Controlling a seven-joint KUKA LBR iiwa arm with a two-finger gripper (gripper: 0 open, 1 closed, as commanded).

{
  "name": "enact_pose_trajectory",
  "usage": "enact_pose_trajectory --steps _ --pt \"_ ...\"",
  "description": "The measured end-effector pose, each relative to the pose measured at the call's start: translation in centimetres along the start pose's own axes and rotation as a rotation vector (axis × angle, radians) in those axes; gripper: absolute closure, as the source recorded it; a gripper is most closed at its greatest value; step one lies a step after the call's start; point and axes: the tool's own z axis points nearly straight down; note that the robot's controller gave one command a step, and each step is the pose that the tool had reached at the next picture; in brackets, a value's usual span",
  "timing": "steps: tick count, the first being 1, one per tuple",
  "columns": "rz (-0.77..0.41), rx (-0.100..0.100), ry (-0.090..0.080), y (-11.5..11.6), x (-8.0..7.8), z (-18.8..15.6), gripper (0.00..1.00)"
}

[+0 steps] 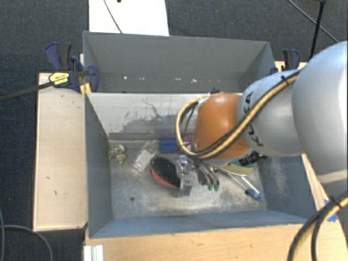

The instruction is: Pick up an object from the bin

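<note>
where the tool (186, 179) hangs over a red-black disc (162, 173), off the walls (99, 162), its grip is unclear.

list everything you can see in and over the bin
bin: one, grey metal, mid view
crumpled scrap: one, gold, floor far left
plastic piece: one, clear, left of centre
small block: one, blue, near back wall
round flat thing: one, red and black, centre
pens: apparently two, green-tipped, right of centre
stick: one, white with blue tip, right side
arm: one, silver with orange cover, from right
hand: one, grey, at round flat thing's right edge
</note>
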Motion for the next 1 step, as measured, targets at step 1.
enact_pose_trajectory --steps 1 --pt "-0.002 -0.003 -0.007 3.85 -3.22 -17.25 1.00"
